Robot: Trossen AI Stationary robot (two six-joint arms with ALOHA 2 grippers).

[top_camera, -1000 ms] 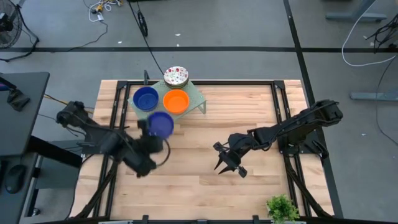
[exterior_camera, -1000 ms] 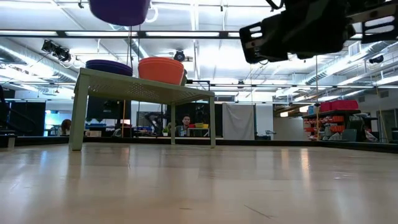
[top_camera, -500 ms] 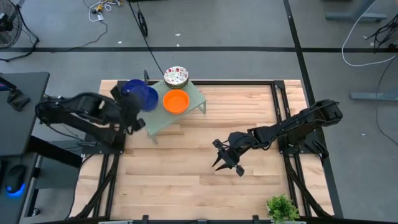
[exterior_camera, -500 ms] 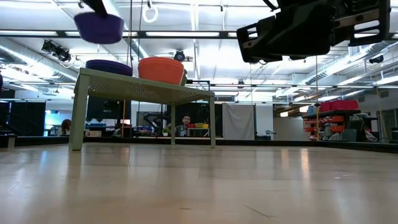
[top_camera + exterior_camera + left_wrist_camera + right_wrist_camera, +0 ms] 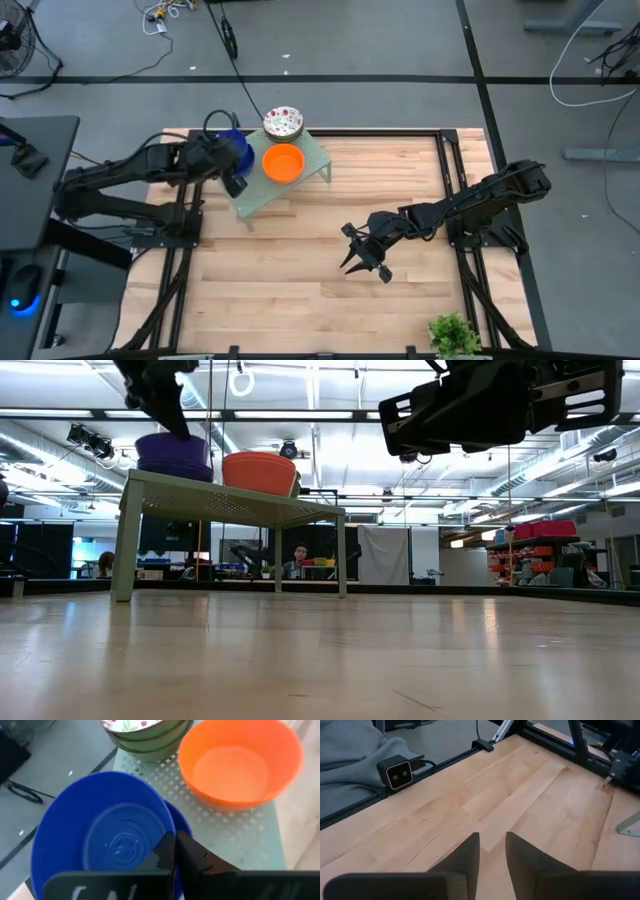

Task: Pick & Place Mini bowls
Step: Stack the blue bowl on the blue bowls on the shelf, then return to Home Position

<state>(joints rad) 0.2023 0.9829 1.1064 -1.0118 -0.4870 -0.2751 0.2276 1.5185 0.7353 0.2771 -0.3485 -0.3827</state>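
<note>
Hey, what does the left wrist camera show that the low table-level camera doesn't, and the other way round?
Only the left wrist view: the inside of the solid blue round bowl, with the left gripper shut on its rim, another blue bowl under it, the inside of the solid orange round bowl, and the white speckled bowls stacked behind.

Only the low view: the right gripper hanging above the wooden table, the rack's legs, and the room behind.

Both: the blue and orange bowls on the pale green perforated metal rack.
</note>
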